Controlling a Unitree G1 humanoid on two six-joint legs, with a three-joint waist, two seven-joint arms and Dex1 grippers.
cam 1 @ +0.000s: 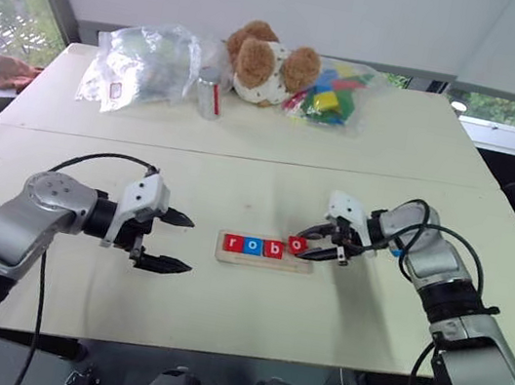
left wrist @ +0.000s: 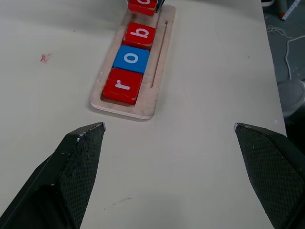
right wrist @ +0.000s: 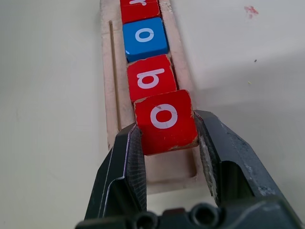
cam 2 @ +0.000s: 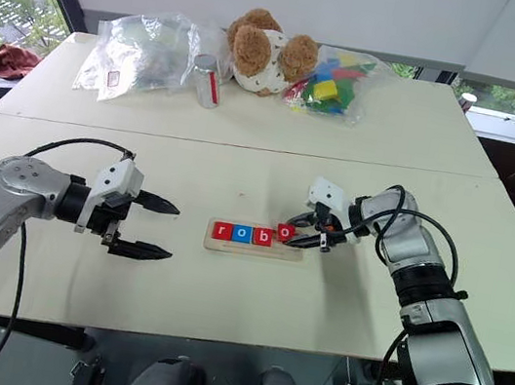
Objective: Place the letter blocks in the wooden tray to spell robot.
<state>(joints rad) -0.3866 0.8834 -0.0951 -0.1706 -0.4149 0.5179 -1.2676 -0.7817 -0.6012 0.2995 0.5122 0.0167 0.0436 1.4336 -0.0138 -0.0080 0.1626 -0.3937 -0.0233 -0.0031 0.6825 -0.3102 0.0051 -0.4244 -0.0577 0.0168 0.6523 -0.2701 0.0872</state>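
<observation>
- The left claw [cam 1: 166, 241] hangs over the near part of the worktop [cam 1: 246, 319], its two black fingers spread wide with nothing between them, pointing toward the tray from the tray's r end.
- A bare strip of worktop separates those fingertips from the wooden tray [cam 1: 264, 261]; the left wrist view shows that stretch open and unobstructed.
- The tray lies flat near the middle of the near worktop, well in from the front edge, with free surface on its near and far sides.
- Three letter blocks sit in a row in it: a red r [cam 1: 233, 242], a blue o [cam 1: 252, 246] and a red b [cam 1: 272, 248], each touching its neighbour.
- The right claw [cam 1: 306, 244] is clenched on a second red o block [right wrist: 165, 120], one finger on each side edge, held tilted just past the b over the tray's open end.
- Beyond that block a short length of the tray's end shows bare.
- Behind a seam between the two worktops, along the far edge, lie a clear plastic bag [cam 1: 141, 62], a small can [cam 1: 210, 93], a teddy bear [cam 1: 267, 64] and a bag of coloured toy blocks [cam 1: 332, 91], all well apart from the tray.
</observation>
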